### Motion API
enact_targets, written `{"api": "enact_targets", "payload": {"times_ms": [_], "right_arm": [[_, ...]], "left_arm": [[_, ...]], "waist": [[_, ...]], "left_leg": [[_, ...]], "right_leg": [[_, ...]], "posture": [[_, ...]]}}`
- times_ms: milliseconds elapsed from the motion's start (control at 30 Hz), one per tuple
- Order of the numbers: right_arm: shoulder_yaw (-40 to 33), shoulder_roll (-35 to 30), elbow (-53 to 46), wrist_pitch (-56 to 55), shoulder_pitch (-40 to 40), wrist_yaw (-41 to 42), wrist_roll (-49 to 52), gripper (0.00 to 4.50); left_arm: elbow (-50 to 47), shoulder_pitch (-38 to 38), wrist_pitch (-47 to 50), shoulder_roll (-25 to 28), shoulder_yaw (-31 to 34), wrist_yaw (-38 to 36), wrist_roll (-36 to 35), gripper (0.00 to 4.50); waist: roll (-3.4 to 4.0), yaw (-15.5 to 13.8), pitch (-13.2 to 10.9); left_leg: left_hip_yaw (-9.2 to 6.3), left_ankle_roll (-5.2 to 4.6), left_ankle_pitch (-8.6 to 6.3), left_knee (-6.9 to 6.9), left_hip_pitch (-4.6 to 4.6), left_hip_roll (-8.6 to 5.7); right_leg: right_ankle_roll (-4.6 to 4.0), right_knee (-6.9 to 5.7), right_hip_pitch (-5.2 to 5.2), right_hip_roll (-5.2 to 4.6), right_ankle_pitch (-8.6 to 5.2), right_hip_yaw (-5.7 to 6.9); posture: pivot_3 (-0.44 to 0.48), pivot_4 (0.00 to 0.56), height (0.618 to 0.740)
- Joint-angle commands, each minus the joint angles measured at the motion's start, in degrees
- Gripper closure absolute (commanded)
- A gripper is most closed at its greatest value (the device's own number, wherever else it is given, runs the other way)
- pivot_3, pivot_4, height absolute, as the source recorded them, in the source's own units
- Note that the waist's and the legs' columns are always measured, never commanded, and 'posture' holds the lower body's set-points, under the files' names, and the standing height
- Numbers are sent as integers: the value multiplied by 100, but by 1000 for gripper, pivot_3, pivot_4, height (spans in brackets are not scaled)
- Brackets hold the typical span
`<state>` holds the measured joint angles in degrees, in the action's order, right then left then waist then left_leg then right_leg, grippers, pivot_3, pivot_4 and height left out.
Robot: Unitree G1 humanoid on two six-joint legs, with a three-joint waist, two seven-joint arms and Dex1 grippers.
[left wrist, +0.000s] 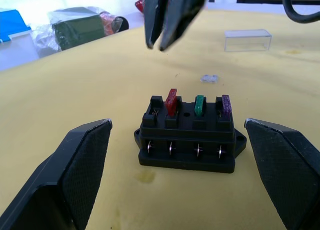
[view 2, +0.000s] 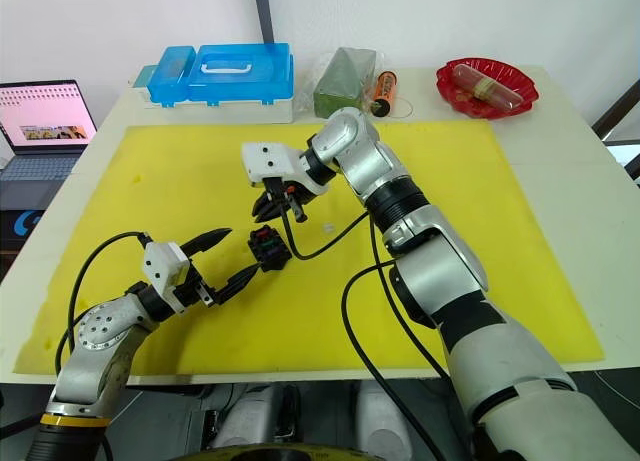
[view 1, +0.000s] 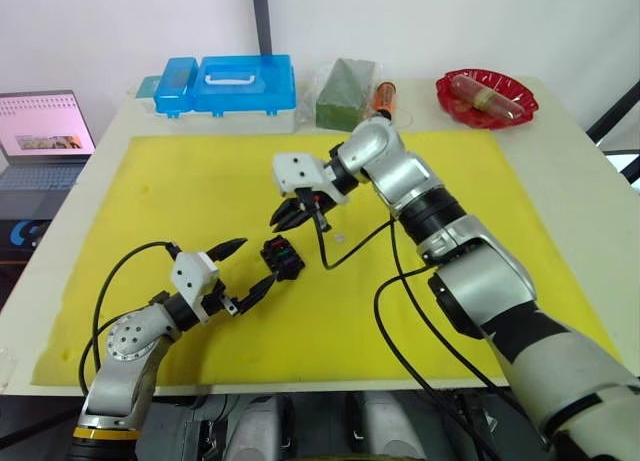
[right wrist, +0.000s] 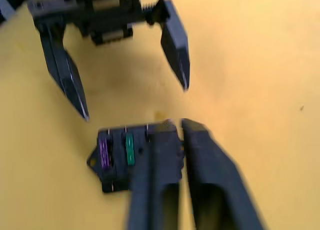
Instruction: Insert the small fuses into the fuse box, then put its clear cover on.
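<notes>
The black fuse box sits on the yellow mat, holding a tilted red fuse, a green fuse and a purple fuse. One slot at the end stands vacant. My left gripper is open, its fingers on either side of the box without touching it. Just above the box hovers my right gripper, shut with nothing seen between its fingers. A pale grey fuse lies loose on the mat beyond the box. Farther back stands the clear cover.
A blue case, a green wrapped block, an orange tube and a red dish line the table's far edge. A laptop sits off the table's left side. Black cables trail from both arms across the mat.
</notes>
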<state>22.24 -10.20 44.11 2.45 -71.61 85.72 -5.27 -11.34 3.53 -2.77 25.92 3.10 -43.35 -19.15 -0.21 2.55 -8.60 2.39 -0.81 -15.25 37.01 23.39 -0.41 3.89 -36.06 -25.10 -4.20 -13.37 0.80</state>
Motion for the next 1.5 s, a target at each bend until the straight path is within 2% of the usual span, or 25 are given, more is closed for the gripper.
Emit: {"api": "enact_targets", "payload": {"times_ms": [33,200,933,1500], "right_arm": [[-20,13,-366,91,188,-115,74,4470],[46,0,-580,227,385,-168,57,4470],[151,35,-99,180,405,-505,-47,4470],[481,-68,510,-668,697,-692,-475,4470]], "left_arm": [[-95,-70,-42,29,29,-2,-6,0],[-95,-94,-26,41,30,-3,-2,0],[-234,-39,82,67,54,47,7,0],[-283,16,105,98,84,84,23,0]], "waist": [[0,-3,0],[0,1,0],[0,3,0],[1,-2,3]], "left_leg": [[0,0,0,0,0,0],[1,-1,0,0,1,0],[3,-1,1,0,0,0],[3,-1,1,1,-5,0]], "right_leg": [[0,0,1,0,0,0],[1,-1,-2,-1,0,1],[2,-2,-3,-1,1,2],[0,-2,4,-1,0,2]], "posture": [[0,150,740],[0,150,740],[0,150,740],[0,150,740]]}}
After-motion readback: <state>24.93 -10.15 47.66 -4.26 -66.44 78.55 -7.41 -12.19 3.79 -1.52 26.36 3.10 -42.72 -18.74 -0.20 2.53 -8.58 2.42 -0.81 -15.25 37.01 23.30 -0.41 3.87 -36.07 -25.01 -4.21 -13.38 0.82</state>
